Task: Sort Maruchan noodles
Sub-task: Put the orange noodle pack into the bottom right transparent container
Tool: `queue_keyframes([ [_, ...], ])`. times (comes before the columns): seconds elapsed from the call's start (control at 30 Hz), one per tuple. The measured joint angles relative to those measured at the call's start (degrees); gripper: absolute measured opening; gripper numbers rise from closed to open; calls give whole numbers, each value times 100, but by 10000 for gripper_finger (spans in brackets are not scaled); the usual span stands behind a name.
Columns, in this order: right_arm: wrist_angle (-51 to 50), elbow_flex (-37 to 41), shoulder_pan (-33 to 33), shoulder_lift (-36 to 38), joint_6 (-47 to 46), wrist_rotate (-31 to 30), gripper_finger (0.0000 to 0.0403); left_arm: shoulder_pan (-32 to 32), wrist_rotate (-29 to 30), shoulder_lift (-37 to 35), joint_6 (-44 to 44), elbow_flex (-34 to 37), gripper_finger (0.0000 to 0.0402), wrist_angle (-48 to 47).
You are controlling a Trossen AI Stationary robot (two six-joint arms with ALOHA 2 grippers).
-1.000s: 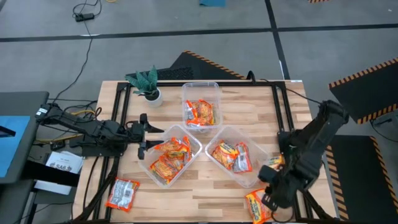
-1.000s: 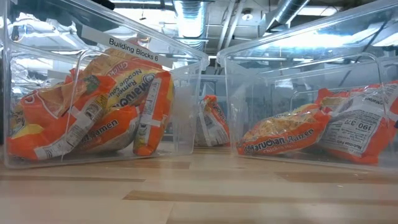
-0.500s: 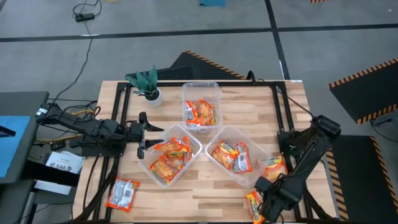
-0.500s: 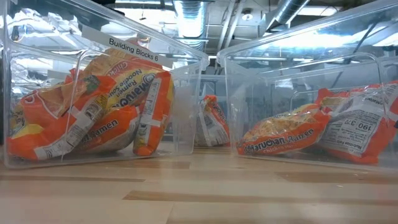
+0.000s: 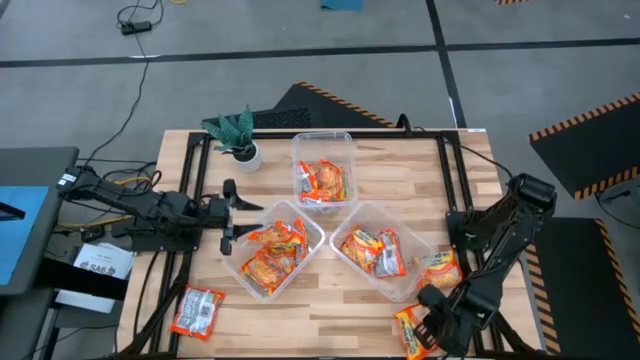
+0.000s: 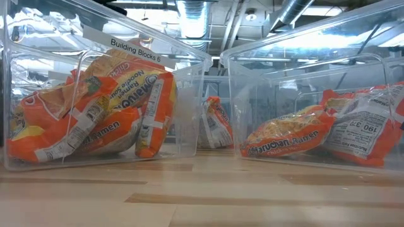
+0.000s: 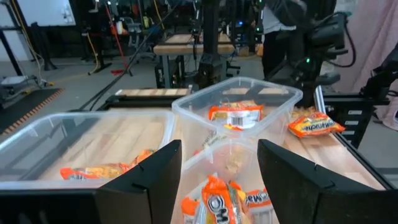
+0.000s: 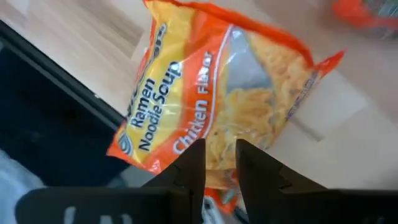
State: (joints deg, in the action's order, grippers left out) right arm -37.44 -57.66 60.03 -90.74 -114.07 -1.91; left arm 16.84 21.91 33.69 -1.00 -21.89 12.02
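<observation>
Orange-and-yellow Maruchan noodle packets fill three clear tubs: the far tub [image 5: 323, 170], the left tub [image 5: 270, 250] and the right tub [image 5: 380, 250]. Three loose packets lie flat on the table: near left [image 5: 197, 310], beside the right tub [image 5: 440, 268], and at the near right edge [image 5: 408, 330]. My right gripper [image 8: 219, 163] points steeply down over that last packet [image 8: 211, 106], fingers a narrow gap apart, tips at its printed face. My left gripper [image 5: 230, 215] is open and level at the left tub's left wall [image 7: 219, 174]. My right gripper comes at the near-right packet from above. Its two fingertips [image 8: 189, 163] stand close together over the packet's yellow printed face [image 8: 217, 146], near one long edge. I cannot tell whether they touch it. The packet lies flat on the table.
A small potted plant [image 5: 235, 135] stands at the far left corner. The black frame rail and the table's near right edge [image 8: 56, 74] run right beside the packet under my right gripper. Bare wood lies between the tubs and the near edge [image 5: 310, 320].
My right gripper has come down toward the packet at the near right edge and its wrist has rolled, while the arm's elbow has swung toward the table's right edge. The packets and tubs have stayed in place.
</observation>
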Motion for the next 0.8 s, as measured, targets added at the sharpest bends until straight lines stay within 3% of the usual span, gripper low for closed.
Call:
queue_keyframes([
  [0.2,553,393,34,-184,-358,44,113,0,0,0,-150,0,199,182],
  [0.8,648,431,-98,-555,1089,350,113,-1,8,0,-141,0,199,176],
])
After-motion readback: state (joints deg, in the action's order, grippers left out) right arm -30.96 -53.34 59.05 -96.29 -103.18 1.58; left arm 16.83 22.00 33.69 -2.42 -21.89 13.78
